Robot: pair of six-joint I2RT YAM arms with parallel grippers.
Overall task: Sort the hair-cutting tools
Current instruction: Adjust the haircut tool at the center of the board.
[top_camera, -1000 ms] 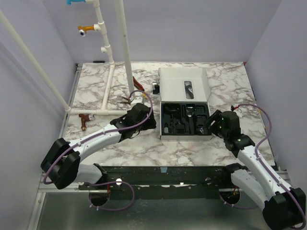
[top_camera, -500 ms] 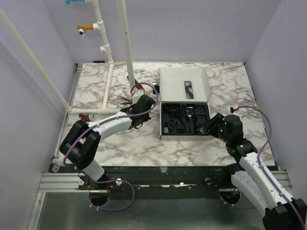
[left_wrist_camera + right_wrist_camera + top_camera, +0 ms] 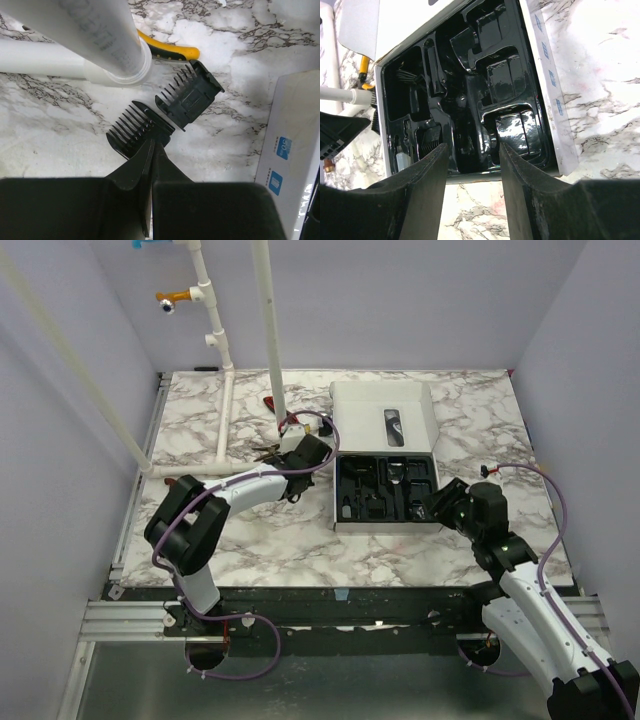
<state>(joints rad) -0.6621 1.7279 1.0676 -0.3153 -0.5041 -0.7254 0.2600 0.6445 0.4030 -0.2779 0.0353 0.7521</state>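
Marbled tabletop (image 3: 200, 420) fills the workspace, with a white PVC pipe frame (image 3: 100, 30) standing at its left and a yellow-handled tool (image 3: 170, 50) lying just behind the pipe's foot. Beside that foot the left gripper (image 3: 150, 150) is seen with its fingers pressed together to a thin slit. The tips touch the rear corner of the nearer comb guard (image 3: 135, 131), and nothing is visibly pinched between them. A second comb guard (image 3: 192, 97) lies just beyond, its side edge close to the first one's side. Both guards are on the table, left of the white box (image 3: 295, 150). For a sound pick, the fingers would probably need to be opened and set across the nearer guard's solid back rather than its teeth. The approach should be kept clear of the pipe so that the second guard is not dragged along. Further right, a dark panel shows on the box's open lid, and the black moulded tray (image 3: 540, 115) holds several pieces in its pockets, their kinds too dark to tell. At the tray's right edge the right gripper (image 3: 472, 150) hangs with its fingers partly open and nothing held between them.
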